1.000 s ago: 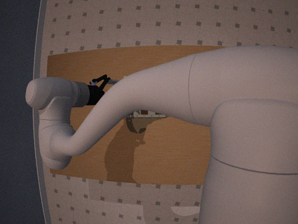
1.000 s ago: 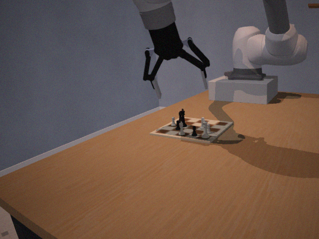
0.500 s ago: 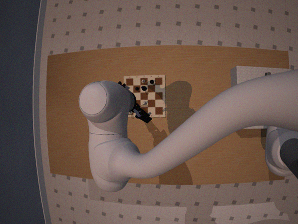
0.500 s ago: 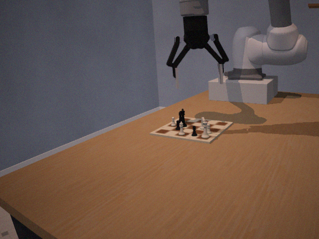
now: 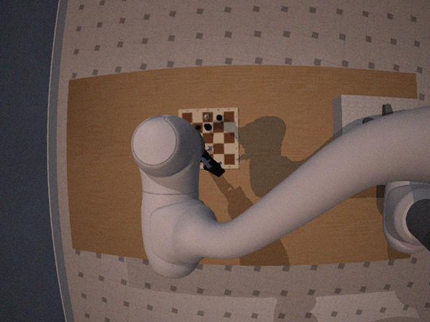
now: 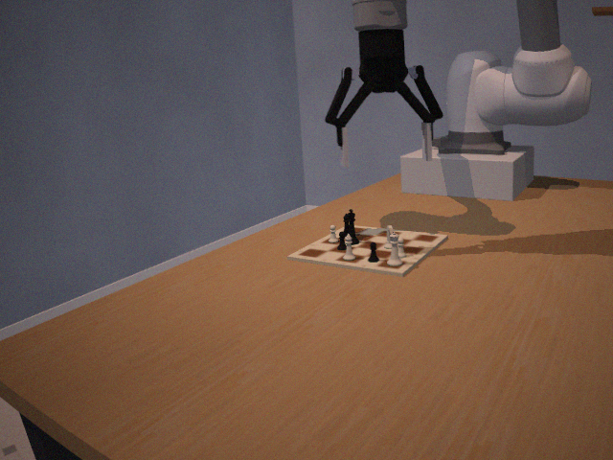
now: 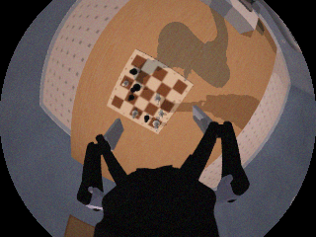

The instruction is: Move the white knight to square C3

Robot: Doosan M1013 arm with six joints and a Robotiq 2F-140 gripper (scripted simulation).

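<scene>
A small chessboard lies on the wooden table, with several white and black pieces standing upright on it. The pieces are too small for me to tell which white one is the knight. The white pieces stand spread across the board, and a tall black piece stands a little left of the middle. My gripper hangs high above the board, pointing down, open and empty. In the wrist view the board lies far below, between my spread fingers. In the overhead view my arm covers the left part of the board.
The robot's white base block stands on the table behind the board. My arm casts shadows on the table right of the board. A wall runs along the table's left edge.
</scene>
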